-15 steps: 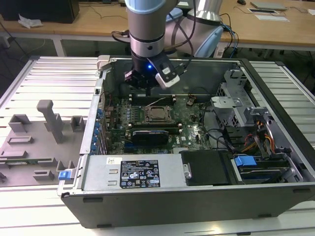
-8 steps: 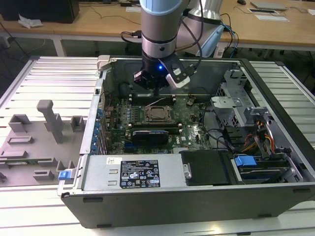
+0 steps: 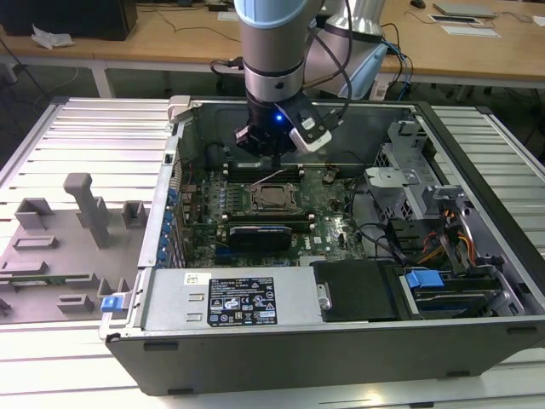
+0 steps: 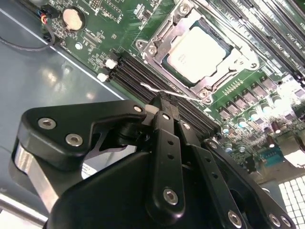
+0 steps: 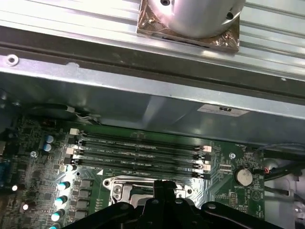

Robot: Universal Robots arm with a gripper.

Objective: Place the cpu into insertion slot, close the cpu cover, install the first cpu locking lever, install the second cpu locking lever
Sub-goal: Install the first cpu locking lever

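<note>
Insertion slot [image 5: 129,192] partly behind closed gripper [image 5: 163,184]

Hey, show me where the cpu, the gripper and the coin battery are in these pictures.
cpu [image 4: 200,51]: second wrist view, middle of its pale metal top.
gripper [image 4: 162,101]: second wrist view, midway between its fingertips.
coin battery [image 4: 74,18]: second wrist view, centre of its round face.

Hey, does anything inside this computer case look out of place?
A thin wire locking lever sticks up at an angle beside the cpu cover, by the gripper, not latched flat. The cpu sits square.
</note>
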